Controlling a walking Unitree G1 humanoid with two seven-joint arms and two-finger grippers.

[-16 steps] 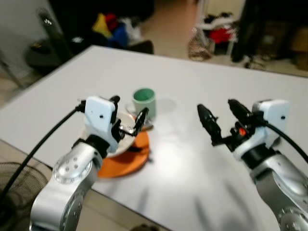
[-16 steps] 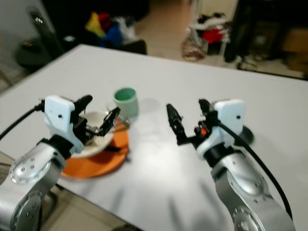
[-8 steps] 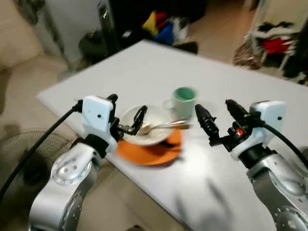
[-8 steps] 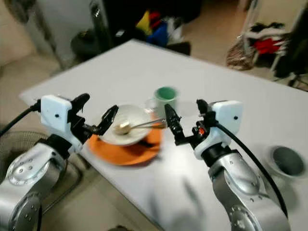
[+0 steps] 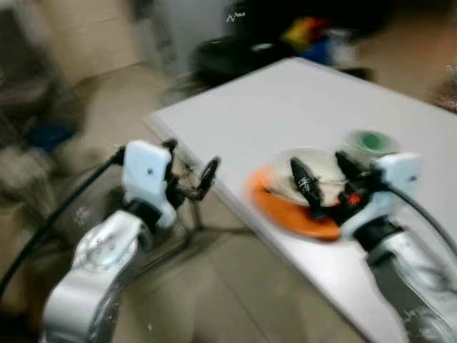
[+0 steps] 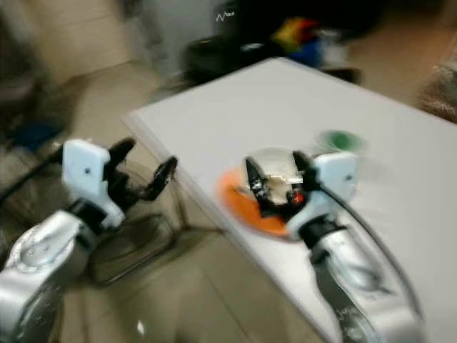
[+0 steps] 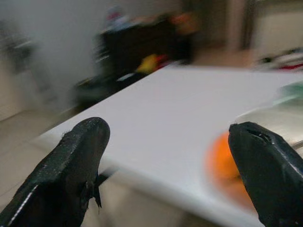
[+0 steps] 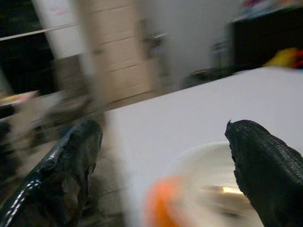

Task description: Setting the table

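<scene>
The views are blurred. An orange plate (image 5: 265, 200) lies near the left edge of the white table (image 5: 300, 100), with a white bowl (image 5: 318, 166) on it and a spoon (image 8: 228, 190) in the bowl. A green cup (image 5: 369, 141) stands just behind them. My right gripper (image 5: 318, 163) hangs open in front of the bowl and plate with nothing between its fingers (image 8: 265, 161). Off the table's left edge, my left gripper (image 5: 191, 161) is open over the floor, its fingers (image 7: 78, 146) pointing towards the table and the plate (image 7: 222, 161).
The table's near corner (image 5: 153, 118) is left of the plate. Below and left of it lies beige floor (image 5: 214, 300), with a round wire object (image 6: 136, 246) on it. Dark furniture and colourful clutter (image 5: 314, 36) stand behind the table.
The whole picture has swung, so the camera turned left: table and plate now sit at the right. Both grippers stay open; the right one now shows in front of the bowl.
</scene>
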